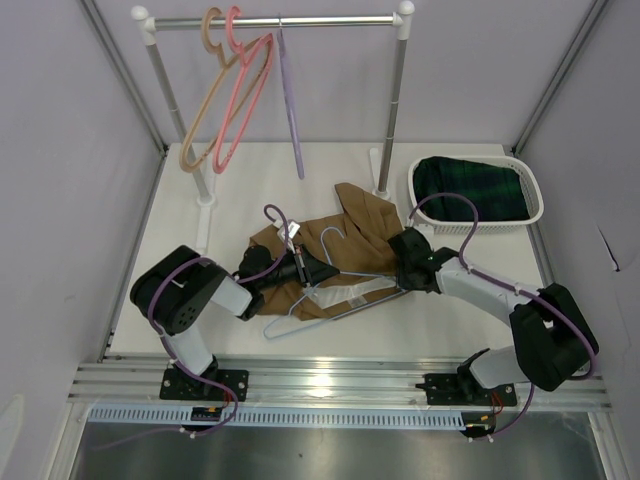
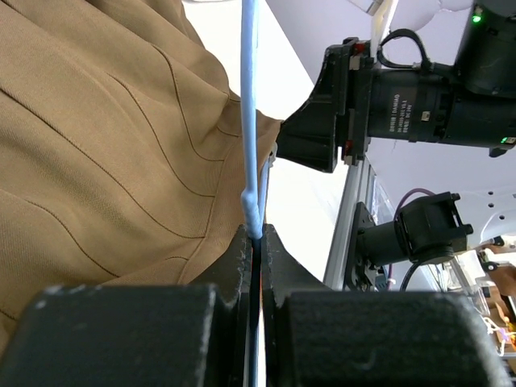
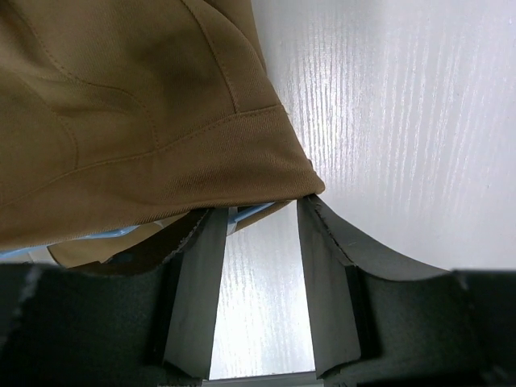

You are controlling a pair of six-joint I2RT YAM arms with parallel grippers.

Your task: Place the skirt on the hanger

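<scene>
The tan-brown skirt (image 1: 355,235) lies crumpled mid-table, draped over only the right end of the thin pale lavender-blue hanger (image 1: 312,318), which is held up off the table with its lower bar showing near the front. My left gripper (image 1: 310,270) reaches in from the left. In the left wrist view it (image 2: 256,235) is shut on the hanger's slim blue bar (image 2: 251,113), with the skirt (image 2: 105,145) just beside it. My right gripper (image 1: 400,270) is at the skirt's right edge. In its wrist view it (image 3: 262,211) stands open, the skirt's hem (image 3: 161,121) just at the fingertips and bare table between the jaws. A bit of the hanger (image 3: 97,236) shows under the hem.
A clothes rail (image 1: 300,20) at the back carries a tan hanger (image 1: 205,110), a pink hanger (image 1: 245,95) and a lavender hanger (image 1: 292,110). A white basket (image 1: 530,215) holding dark green plaid cloth (image 1: 470,190) stands at the back right. Metal rails (image 1: 340,385) run along the near edge.
</scene>
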